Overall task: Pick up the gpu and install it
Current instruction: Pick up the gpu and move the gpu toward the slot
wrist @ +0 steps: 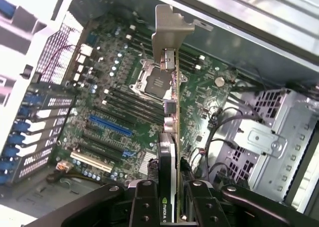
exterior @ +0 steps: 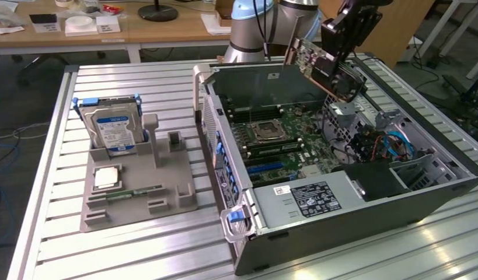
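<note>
Transport step: claw (wrist: 168, 204) grips the gpu (wrist: 172, 132) over the open case (exterior: 363, 227). Seating likely needs its edge aligned over the blue slot (wrist: 110, 125).

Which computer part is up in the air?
The gpu, gripped by the end effector above the open computer case. The hard drive stands in the grey holder; the memory stick lies on it.

table (exterior: 129, 251): parts holder (exterior: 138, 204) on exterior view's left, computer case (exterior: 340, 233) beside it on the right | parts holder: hard drive (exterior: 114, 128) upright at far end, memory stick (exterior: 133, 192) flat nearer the camera | computer case: motherboard (exterior: 278, 146) inside | gpu (exterior: 326, 67): above motherboard, clamped in gripper (wrist: 172, 199)
</note>
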Controlling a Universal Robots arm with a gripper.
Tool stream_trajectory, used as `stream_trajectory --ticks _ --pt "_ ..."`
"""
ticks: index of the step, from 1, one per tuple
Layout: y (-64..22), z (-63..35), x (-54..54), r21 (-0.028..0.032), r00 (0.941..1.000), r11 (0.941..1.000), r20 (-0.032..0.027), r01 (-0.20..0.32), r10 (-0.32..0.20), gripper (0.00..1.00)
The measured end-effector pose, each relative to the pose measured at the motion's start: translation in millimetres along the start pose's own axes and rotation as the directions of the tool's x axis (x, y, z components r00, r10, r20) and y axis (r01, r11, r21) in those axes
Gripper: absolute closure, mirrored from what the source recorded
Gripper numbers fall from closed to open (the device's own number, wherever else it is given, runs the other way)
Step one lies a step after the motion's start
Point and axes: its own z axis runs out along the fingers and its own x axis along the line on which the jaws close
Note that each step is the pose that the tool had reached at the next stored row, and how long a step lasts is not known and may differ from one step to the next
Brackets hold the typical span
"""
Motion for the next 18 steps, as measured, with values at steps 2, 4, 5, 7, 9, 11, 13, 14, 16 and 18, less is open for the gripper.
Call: stream_trajectory --ticks 2,4,5,7,9,11,13,14,16,18 --pt "0.0 0.2 0.0 -0.0009 0.9995 0.9995 -0.0014 0.031 -0.031 0.73" --pt "0.0 0.3 0.0 -0.0016 0.9982 0.9982 -0.0029 0.060 -0.060 0.73" --pt "0.0 0.4 0.0 -0.0020 0.9972 0.9972 -0.0035 0.074 -0.074 0.73" --pt "0.0 0.5 0.0 -0.0028 0.9948 0.9948 -0.0048 0.102 -0.102 0.73" --pt "0.0 0.6 0.0 -0.0036 0.9917 0.9917 -0.0060 0.128 -0.128 0.73" --pt "0.0 0.6 0.0 -0.0039 0.9905 0.9905 -0.0064 0.137 -0.137 0.73" --pt "0.0 0.7 0.0 -0.0039 0.9905 0.9905 -0.0065 0.137 -0.137 0.73" --pt "0.0 0.7 0.0 -0.0040 0.9905 0.9905 -0.0064 0.137 -0.137 0.73" --pt "0.0 0.7 0.0 -0.0039 0.9907 0.9908 -0.0064 0.136 -0.136 0.73" --pt "-0.1 1.0 -0.1 -0.0033 0.9938 0.9938 -0.0052 0.111 -0.111 0.73"
